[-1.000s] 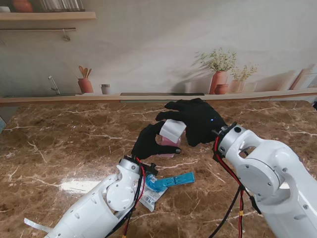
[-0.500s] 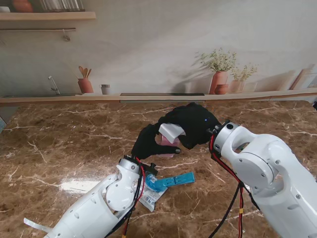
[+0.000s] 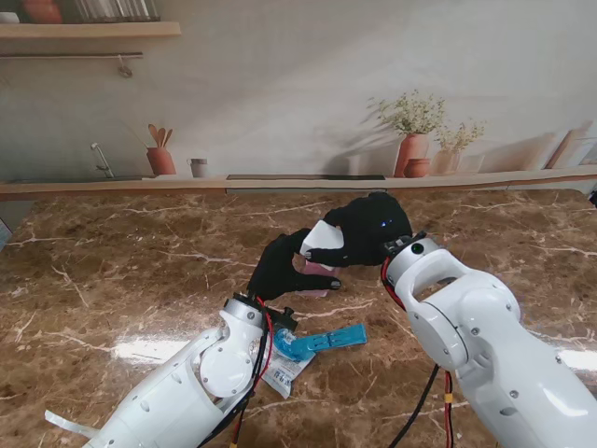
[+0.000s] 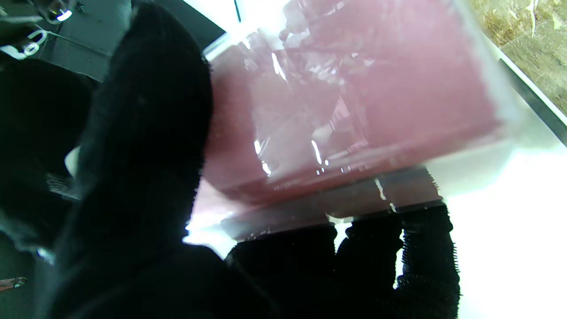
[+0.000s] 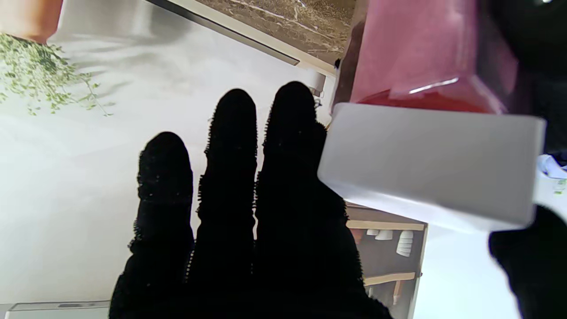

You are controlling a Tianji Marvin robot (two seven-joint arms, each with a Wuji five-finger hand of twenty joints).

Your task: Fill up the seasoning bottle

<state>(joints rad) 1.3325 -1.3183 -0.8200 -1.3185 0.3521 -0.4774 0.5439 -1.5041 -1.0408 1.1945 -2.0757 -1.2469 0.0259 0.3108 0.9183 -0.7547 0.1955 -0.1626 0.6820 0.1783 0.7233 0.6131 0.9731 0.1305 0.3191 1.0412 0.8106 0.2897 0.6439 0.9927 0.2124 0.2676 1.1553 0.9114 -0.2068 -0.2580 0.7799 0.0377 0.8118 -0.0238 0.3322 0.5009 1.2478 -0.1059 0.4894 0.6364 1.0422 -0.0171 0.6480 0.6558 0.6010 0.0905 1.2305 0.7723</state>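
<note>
My left hand [image 3: 280,267] is shut on the clear seasoning bottle [image 3: 323,271], which holds pink-red powder and is held up above the marble table [image 3: 112,280]. The left wrist view shows the bottle [image 4: 354,110] filling the picture, with black fingers [image 4: 141,133] wrapped round it. My right hand [image 3: 369,228] is shut on the white rectangular lid [image 3: 324,237], held tilted right over the bottle's top. In the right wrist view the lid [image 5: 429,164] lies against the bottle [image 5: 421,48]; three fingers [image 5: 234,177] stick out straight beside it.
A blue seasoning packet [image 3: 322,341] and a small white printed sachet [image 3: 283,375] lie on the table nearer to me, by my left wrist. A low ledge [image 3: 298,183] with plant pots [image 3: 412,151] runs along the table's far edge.
My right hand has swung left and turned at the wrist, bringing the white lid closer over the bottle. My left hand and the bottle have stayed put.
</note>
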